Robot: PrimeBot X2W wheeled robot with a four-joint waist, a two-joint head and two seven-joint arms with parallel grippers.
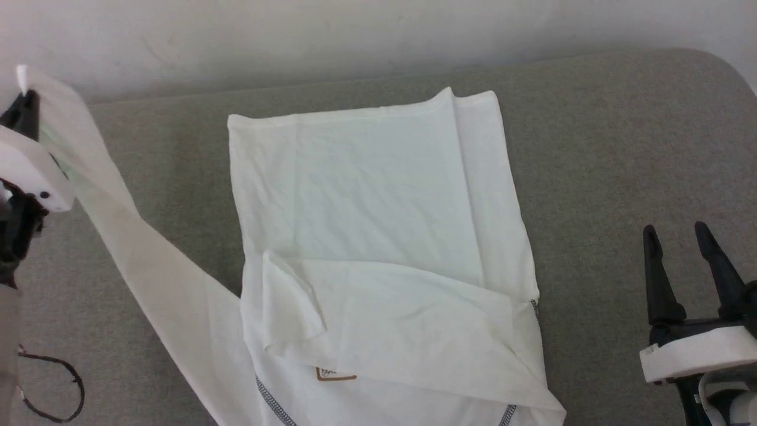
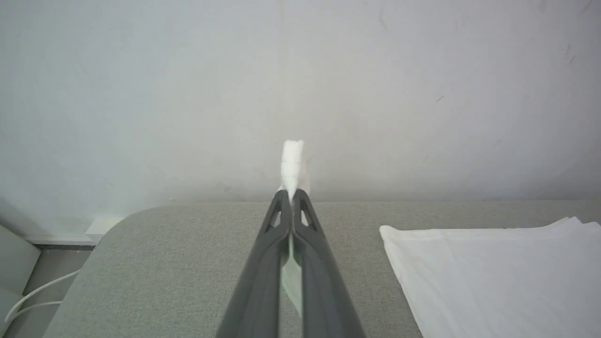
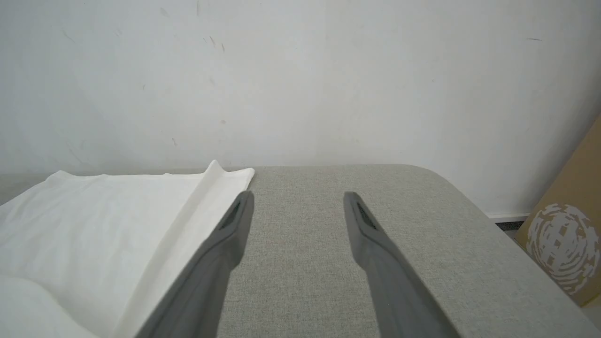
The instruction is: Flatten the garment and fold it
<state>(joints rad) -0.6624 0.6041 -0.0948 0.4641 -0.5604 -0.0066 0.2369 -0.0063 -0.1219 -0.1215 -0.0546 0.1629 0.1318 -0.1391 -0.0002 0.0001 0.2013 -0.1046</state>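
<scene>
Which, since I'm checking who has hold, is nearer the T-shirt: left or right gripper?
Left. The left gripper, jaws shut, pinches a lifted strip of the T-shirt. The right gripper, jaws open, is off its right edge, apart from it.

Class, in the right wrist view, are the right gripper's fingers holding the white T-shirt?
No: the right gripper has its fingers spread apart over the grey surface, beside the T-shirt.

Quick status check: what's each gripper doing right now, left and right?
Left gripper: closed, holding a stretched-out part of the garment.
Right gripper: open, holding nothing.
</scene>
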